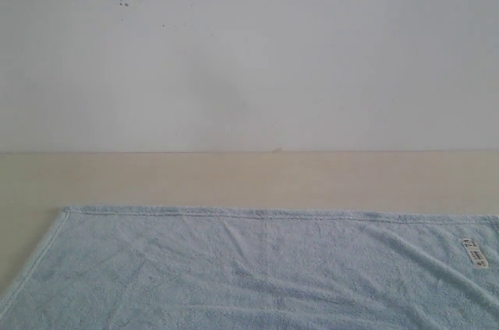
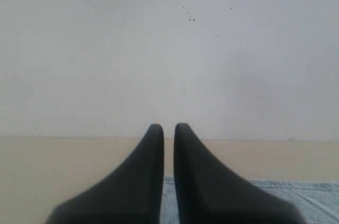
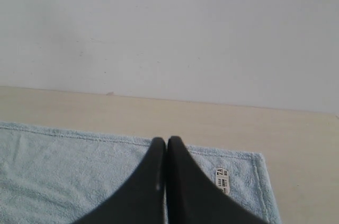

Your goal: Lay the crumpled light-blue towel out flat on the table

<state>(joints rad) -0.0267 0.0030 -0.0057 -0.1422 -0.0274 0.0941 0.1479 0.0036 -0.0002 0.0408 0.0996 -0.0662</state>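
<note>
Nearest the cameras are the two grippers, each seen only from its own wrist view. Both are held level above the near part of the towel (image 1: 257, 267) and aim straight across the table (image 1: 234, 178) toward the wall (image 1: 312, 57). The right gripper (image 3: 167, 139) is clenched, its two dark fingers pressed together along their length with no cloth between them. It hangs over the towel's right end, and the small white printed tag (image 3: 222, 179) lies well below its tips. The left gripper (image 2: 169, 127) is drawn in to a thin slit, its fingers almost meeting and gripping nothing. Below it only a strip of pale blue terry shows between the fingers and to their right. The towel lies spread flat on the table, with shallow creases across its nap and its hemmed far edge running straight from side to side. Its far left corner is laid out, and its near edge runs out of the exterior view. Beyond the hem a band of bare beige tabletop reaches the wall. The wall is white, with a few small dark specks (image 1: 123, 2) high up.
</note>
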